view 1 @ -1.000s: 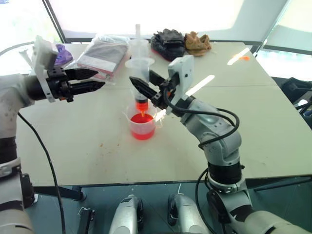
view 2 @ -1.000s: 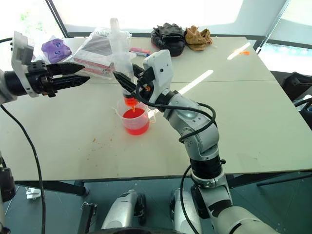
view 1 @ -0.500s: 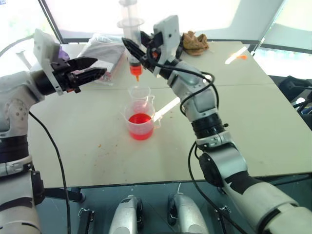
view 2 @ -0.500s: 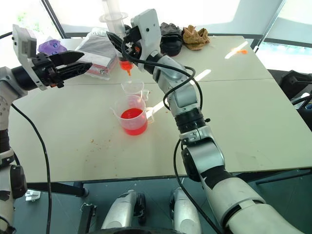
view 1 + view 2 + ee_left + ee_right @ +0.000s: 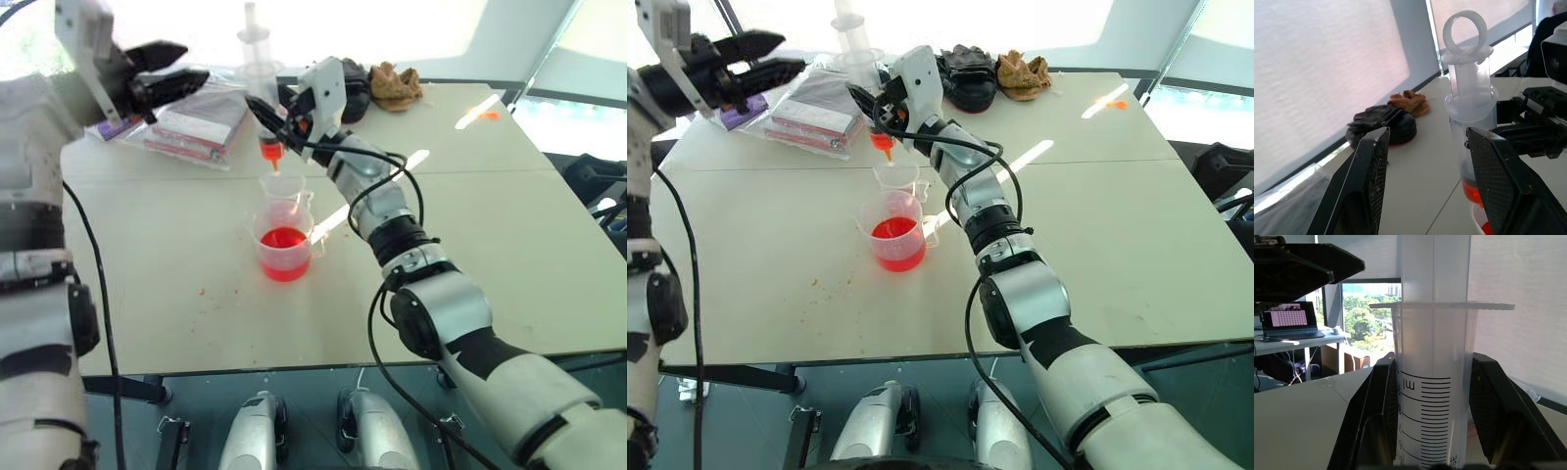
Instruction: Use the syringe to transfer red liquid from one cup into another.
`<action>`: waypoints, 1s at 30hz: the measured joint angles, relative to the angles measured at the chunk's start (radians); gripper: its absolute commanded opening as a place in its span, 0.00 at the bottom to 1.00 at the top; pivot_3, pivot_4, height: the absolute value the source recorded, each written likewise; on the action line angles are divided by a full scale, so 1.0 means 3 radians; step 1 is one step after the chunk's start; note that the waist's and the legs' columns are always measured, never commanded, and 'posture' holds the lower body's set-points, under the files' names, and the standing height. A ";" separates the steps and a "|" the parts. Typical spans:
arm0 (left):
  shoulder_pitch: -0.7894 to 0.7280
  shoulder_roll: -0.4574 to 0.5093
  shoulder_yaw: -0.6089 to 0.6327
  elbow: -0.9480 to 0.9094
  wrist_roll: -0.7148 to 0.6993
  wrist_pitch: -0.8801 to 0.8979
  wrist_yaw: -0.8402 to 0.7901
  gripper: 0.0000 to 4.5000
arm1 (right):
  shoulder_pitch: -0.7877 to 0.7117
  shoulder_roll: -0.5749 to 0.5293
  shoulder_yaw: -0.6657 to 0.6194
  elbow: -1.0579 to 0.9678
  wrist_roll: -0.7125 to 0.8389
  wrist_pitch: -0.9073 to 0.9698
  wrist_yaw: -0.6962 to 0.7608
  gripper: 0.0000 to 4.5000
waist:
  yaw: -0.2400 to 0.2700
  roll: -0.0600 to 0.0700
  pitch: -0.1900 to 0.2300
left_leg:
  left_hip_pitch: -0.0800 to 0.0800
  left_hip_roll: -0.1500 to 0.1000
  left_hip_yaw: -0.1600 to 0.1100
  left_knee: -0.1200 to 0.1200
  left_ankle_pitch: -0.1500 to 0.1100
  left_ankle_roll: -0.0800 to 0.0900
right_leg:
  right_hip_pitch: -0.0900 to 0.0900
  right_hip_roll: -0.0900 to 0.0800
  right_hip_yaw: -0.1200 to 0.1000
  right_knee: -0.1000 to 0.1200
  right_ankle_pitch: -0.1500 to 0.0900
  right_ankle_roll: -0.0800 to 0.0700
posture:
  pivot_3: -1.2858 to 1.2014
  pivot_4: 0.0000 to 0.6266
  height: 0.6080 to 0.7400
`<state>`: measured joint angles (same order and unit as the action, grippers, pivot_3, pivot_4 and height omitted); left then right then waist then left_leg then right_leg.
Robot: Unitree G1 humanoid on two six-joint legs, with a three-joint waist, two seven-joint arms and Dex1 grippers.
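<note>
- Two clear cups stand on the table [image 5: 176, 294], touching or nearly so: the wider beaker [image 5: 285, 250] nearer the robot, partly filled with red liquid [image 5: 284, 241], and the narrower cup [image 5: 282, 188] just behind it.
- One syringe [image 5: 261, 93] is upright, with its white plunger drawn up and a little red liquid above its orange tip [image 5: 269, 150].
- The right gripper [image 5: 274, 117] is clamped on the syringe barrel; in its wrist view one finger presses each side of the scale marks.
- The orange tip hangs below that gripper, directly over the narrower cup and clear of its rim.
- The wider beaker sits below and nearer than the right gripper.
- The left gripper [image 5: 181, 70] is raised beside the syringe, apart from it, its two fingers [image 5: 1364, 181] spread and holding nothing; in its wrist view the syringe stands partly behind the right-hand finger, farther off.
- Beyond the grippers lie one bagged packet [image 5: 201, 117], one black glove [image 5: 355, 93] and one tan glove [image 5: 397, 83], with a purple item [image 5: 743, 115] near the packet.
</note>
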<state>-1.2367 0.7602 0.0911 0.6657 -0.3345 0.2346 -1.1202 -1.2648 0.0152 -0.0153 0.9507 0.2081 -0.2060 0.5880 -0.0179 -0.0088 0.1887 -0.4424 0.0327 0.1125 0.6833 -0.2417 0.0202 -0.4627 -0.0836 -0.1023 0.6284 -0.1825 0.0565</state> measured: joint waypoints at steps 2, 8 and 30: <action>-0.0293 -0.0112 -0.0076 0.0429 0.0136 -0.0250 -0.0104 0.57 | 0.0014 0.0001 -0.0001 -0.0006 -0.0023 0.0001 0.0009 0.33 | 0.0001 0.0000 0.0000 | -0.0001 0.0000 0.0003 0.0000 0.0000 0.0000 | 0.0000 0.0000 0.0000 0.0000 0.0000 0.0000 | 0.52 0.24 1.00; -0.0728 -0.0337 -0.0132 0.1338 0.0368 -0.0699 -0.0244 0.57 | 0.0068 0.0002 -0.0002 -0.0027 -0.0048 0.0009 0.0010 0.33 | -0.0021 -0.0001 0.0001 | -0.0001 0.0001 0.0003 0.0000 -0.0002 0.0003 | -0.0003 0.0000 0.0000 0.0001 0.0000 0.0001 | 0.52 0.24 1.00; -0.1131 -0.0347 -0.0113 0.1832 0.0584 -0.0807 -0.0556 0.57 | 0.0244 0.0074 0.0043 -0.0165 -0.0160 0.0015 0.0048 0.33 | -0.0086 -0.0001 0.0002 | -0.0002 0.0003 -0.0007 -0.0001 -0.0009 0.0016 | -0.0004 -0.0001 0.0000 0.0004 0.0000 0.0001 | 0.52 0.24 1.00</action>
<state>-1.5762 0.6560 0.0571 1.2153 -0.1594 -0.0076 -1.2871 -1.1915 0.0375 -0.0025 0.9012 0.1600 -0.2014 0.6024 -0.0437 -0.0091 0.1893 -0.4431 0.0336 0.1105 0.6830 -0.2444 0.0249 -0.4640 -0.0840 -0.1021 0.6297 -0.1826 0.0569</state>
